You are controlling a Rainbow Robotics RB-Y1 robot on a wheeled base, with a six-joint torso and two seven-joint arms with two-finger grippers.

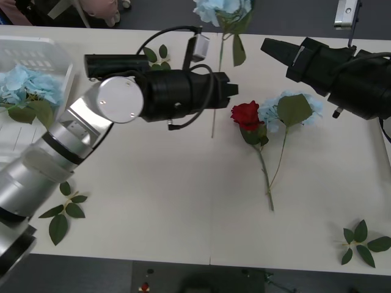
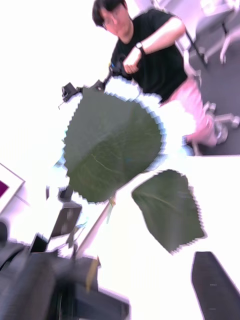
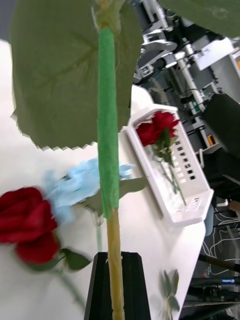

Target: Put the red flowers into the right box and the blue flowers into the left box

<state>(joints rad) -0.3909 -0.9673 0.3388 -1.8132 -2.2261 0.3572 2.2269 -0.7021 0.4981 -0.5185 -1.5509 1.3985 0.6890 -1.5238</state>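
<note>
Left end effector clamping blue flower stem, right end effector state unclear

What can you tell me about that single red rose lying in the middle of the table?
The red rose is artificial: a small, deep-red bloom that looks like fabric, on a thin green stem with a few dark leaves just under the head. It lies flat on the white table, bloom away from the robot and stem running back toward it. Its head rests against a pale-blue flower on the robot's right, and the two stems converge lower down. No fingers hold it.
</note>
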